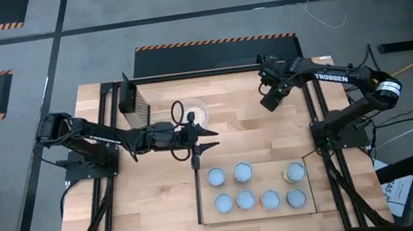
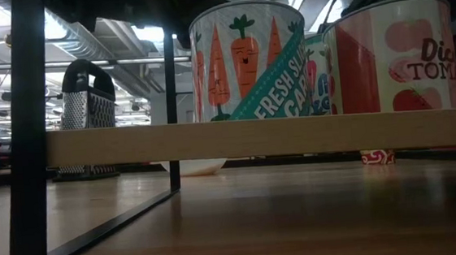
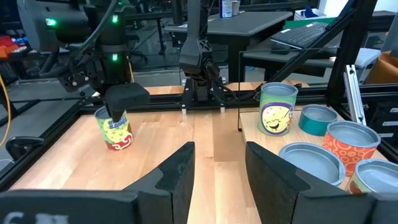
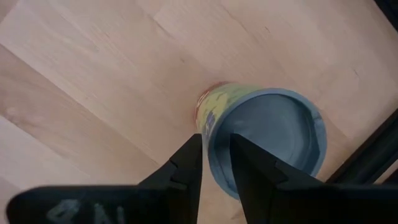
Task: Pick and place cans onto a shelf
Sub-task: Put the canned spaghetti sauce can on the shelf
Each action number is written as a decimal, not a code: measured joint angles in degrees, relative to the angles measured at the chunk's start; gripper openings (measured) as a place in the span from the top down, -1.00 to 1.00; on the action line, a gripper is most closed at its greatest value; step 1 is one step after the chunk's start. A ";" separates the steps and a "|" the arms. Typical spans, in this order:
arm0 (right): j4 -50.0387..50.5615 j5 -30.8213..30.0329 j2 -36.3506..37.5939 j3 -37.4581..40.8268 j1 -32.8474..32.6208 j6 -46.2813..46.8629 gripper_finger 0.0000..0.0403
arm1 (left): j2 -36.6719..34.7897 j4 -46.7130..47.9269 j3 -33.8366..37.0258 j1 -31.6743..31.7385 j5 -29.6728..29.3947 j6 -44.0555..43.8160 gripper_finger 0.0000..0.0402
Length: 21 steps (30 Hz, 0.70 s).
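Observation:
Several cans (image 1: pixel 241 174) with pale round tops stand on the shelf (image 1: pixel 212 216), a light-wood panel on thin black legs (image 2: pixel 27 159) at the near right. One more can (image 3: pixel 115 129), yellow and blue with a red base, is at the far right of the table under my right gripper (image 4: pixel 216 152), which is part open around its rim. My left gripper (image 3: pixel 217 177) hangs open and level over the table's middle, pointing toward the right, with nothing between its fingers. My right gripper straddles the can's top rim (image 4: pixel 212 163) with one finger outside the wall and one inside over the recessed lid (image 4: pixel 273 134). The fingers come from above, pointing steeply down. The can is roughly upright under them; whether its red base (image 2: pixel 377 156) rests on the table I cannot tell.
A clear round bowl (image 1: pixel 198 115) sits at the far middle beside my left gripper. A metal grater (image 1: pixel 132 102) stands at the far left. Black frame rails (image 1: pixel 320 107) run along the table's sides. Bare wood (image 1: pixel 154 204) lies left of the shelf.

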<state>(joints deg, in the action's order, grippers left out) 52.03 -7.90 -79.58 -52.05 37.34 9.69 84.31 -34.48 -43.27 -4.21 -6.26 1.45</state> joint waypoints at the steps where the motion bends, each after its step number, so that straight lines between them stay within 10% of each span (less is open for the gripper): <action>1: 0.00 0.00 -0.29 0.00 0.00 -0.49 0.57 | 0.00 0.02 0.00 0.00 0.00 0.00 0.33; 21: -0.05 -0.35 -1.07 -0.17 -1.05 -2.81 0.94 | -0.02 0.02 0.00 0.00 0.00 0.00 0.33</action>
<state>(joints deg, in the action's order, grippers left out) 51.98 -8.25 -80.65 -52.22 36.29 6.88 84.29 -34.46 -43.27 -4.21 -6.26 1.45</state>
